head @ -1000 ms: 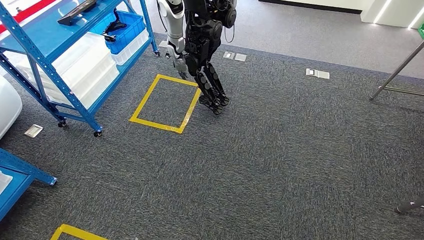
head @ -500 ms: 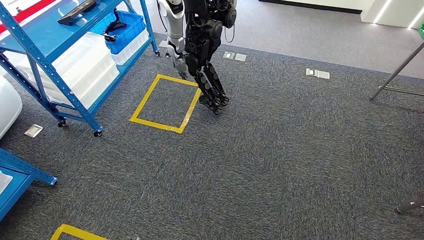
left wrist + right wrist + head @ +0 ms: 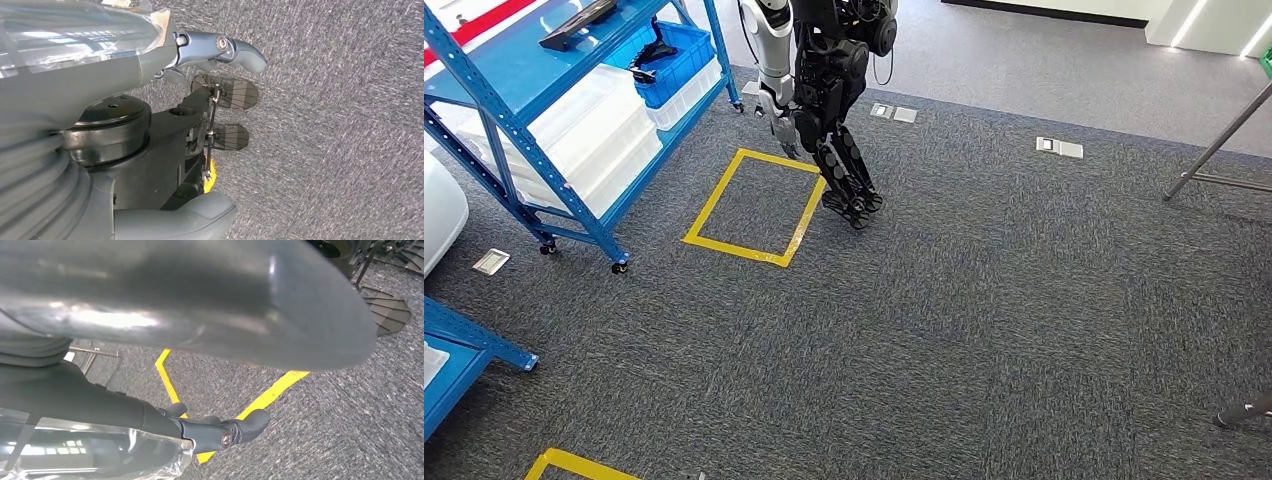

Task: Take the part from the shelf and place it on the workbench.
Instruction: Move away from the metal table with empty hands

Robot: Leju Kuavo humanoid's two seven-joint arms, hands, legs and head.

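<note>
Grey carpet covers the room, with a yellow taped square beside a blue shelf at the far left. On that shelf a blue bin holds a dark part, well apart from both hands. Another robot stands next to the square, close to the shelf; walking in could bring a collision. Both wrist views look down at carpet. The left hand and right hand hang with fingers loosely apart, holding nothing. Yellow tape shows beneath the right hand, while the head view gives the shelf's position.
</note>
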